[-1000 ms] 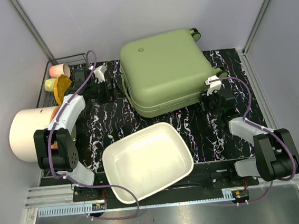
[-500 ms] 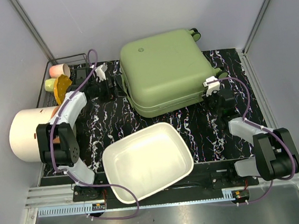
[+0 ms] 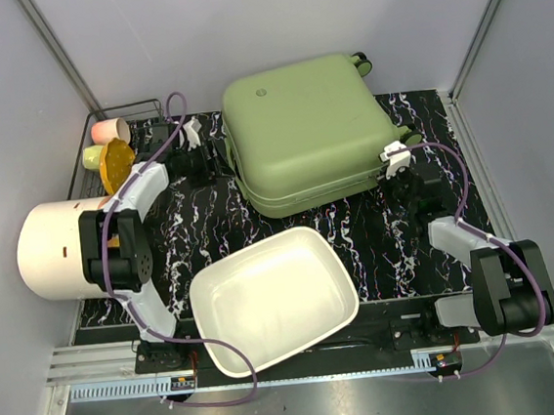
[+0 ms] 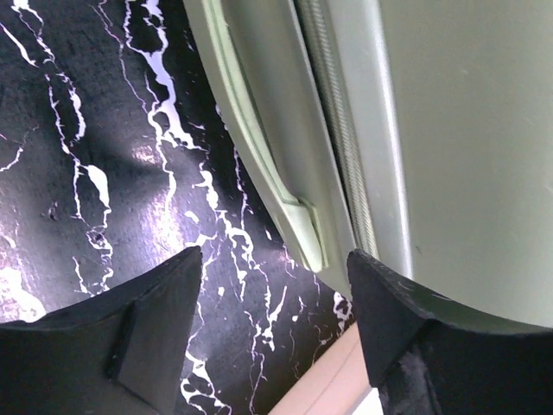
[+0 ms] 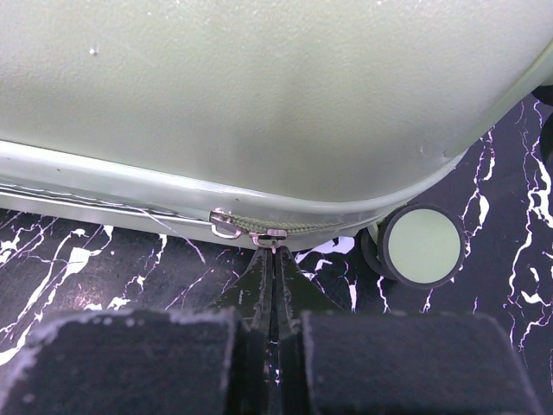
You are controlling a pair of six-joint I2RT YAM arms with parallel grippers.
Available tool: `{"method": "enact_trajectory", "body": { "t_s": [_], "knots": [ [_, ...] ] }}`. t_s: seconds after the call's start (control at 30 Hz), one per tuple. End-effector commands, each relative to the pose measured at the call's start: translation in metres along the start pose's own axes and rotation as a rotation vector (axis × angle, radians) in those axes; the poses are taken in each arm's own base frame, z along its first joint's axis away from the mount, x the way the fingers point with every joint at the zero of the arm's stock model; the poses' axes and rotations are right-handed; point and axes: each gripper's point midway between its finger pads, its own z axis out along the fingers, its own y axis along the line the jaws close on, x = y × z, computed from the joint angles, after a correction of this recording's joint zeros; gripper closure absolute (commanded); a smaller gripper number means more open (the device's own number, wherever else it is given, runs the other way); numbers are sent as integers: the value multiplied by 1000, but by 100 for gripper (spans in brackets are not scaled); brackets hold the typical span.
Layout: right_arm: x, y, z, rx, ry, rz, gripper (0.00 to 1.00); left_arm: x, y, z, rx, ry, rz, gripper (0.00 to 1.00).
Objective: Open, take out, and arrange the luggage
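Lying flat and closed at the upper centre of the top view, the olive-green suitcase (image 3: 299, 132) has its long axis running roughly left to right, slightly tilted, with its wheeled end toward the right of the frame. A white plastic bin (image 3: 271, 301) sits below it, and a wire basket (image 3: 145, 106) holding cups stands at the upper left above a cream cylinder (image 3: 51, 251). The left gripper (image 3: 206, 162) is at the case's left edge and the right gripper (image 3: 396, 167) at its lower right corner. In the left wrist view the fingers stand apart with nothing between them, the side handle (image 4: 298, 225) just ahead over the marbled table (image 4: 95, 130). In the right wrist view the fingers are pressed together, their tips right at the zipper pull (image 5: 275, 234); whether they pinch it is unclear. A wheel (image 5: 422, 245) shows at the right.
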Motion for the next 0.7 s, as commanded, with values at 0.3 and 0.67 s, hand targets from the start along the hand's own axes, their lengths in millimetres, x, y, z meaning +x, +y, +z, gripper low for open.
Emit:
{"method": "enact_trajectory", "body": {
  "t_s": [0.3,0.67],
  "knots": [
    [-11,-19,-5,32,-24,-54,100,-38,7,61,-66,-47,-21,36],
    [-17,-107,-7,101,-45,-99,100,-39,34,75,-137,56,143,100]
  ]
}}
